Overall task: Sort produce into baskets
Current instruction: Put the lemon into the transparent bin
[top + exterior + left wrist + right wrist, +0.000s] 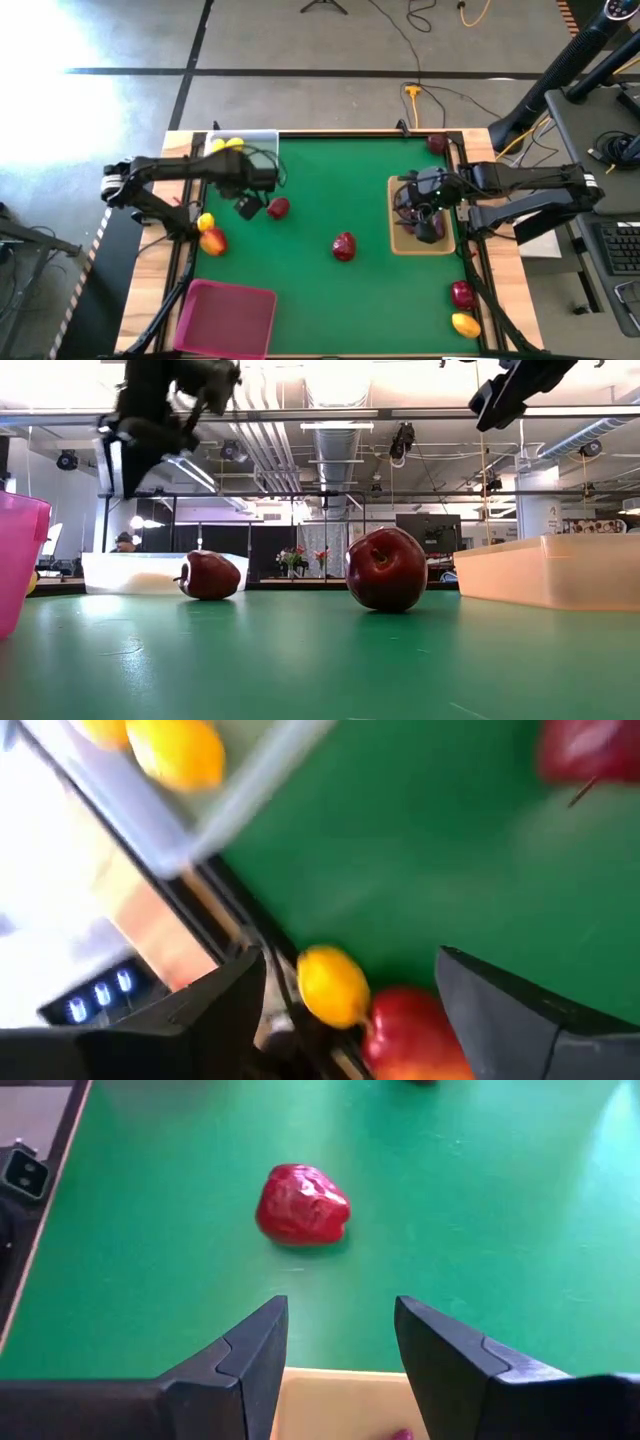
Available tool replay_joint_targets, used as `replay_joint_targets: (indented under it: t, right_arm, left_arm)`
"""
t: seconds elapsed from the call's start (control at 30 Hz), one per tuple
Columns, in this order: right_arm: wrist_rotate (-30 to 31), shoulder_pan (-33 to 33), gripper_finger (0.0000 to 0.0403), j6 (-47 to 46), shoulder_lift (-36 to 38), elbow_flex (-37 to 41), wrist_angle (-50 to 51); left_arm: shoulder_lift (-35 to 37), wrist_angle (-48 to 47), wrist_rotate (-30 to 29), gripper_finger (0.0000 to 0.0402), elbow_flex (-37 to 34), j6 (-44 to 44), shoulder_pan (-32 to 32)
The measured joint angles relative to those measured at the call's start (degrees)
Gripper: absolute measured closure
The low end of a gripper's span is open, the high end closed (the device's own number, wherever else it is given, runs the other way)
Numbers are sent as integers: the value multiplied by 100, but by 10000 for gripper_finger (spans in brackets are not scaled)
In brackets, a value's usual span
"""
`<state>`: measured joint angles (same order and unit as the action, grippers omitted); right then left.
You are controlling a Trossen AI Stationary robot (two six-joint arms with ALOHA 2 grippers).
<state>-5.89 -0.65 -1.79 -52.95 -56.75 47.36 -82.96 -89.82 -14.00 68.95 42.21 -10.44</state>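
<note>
The left tool (250,205) hangs above the green surface (330,290) with its fingers (200,1015) apart and nothing between them. Just beside it sits a red fruit (278,208). Its wrist view looks past the fingers at a small lemon (333,985) touching a red-orange fruit (415,1035) at the surface's edge, a pair the overhead camera places to the tool's outer side; both views show the two touching. Farther off, beyond the tool, the clear bin (255,143) holds yellow lemons (226,145), which the level camera renders only as a pale wall (130,572), its contents hidden.

The right tool (425,222) hovers over the tan tray (397,245), fingers (250,1355) apart and empty. Dark purple pieces (408,205) lie in the tray under it, seen from above; the level camera shows only the tray's side. Just past the tray rim, out ahead of this tool, a dark red fruit (302,1204) lies alone on the green, large in the level view. Well apart, near the front corner on this tool's side, a red fruit (462,294) and a yellow one (465,324) lie close together, and another red one (437,144) sits at the far corner. The pink bin (226,318) lies at the front on the left tool's side.
</note>
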Motion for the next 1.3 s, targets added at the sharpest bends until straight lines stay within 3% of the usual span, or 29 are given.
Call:
replay_joint_targets:
  t: [0.2, 0.5, 1.03, 1.3]
  right_arm:
    - [-4, -216, 225, -37, -3, 20, 36]
    - [-2, -248, 230, -116, -12, 24, 23]
    - [-2, -246, 230, -117, -465, 28, -335]
    - [-3, -247, 230, -190, -570, 28, -262]
  left_arm:
    - [133, -13, 394, 155, -1203, 988, 22]
    - [-12, 492, 686, 168, -2252, 697, -113]
    - [-901, 809, 883, 167, -2338, -185, -886]
    - [-1520, 926, 1195, 167, -2325, -697, -934]
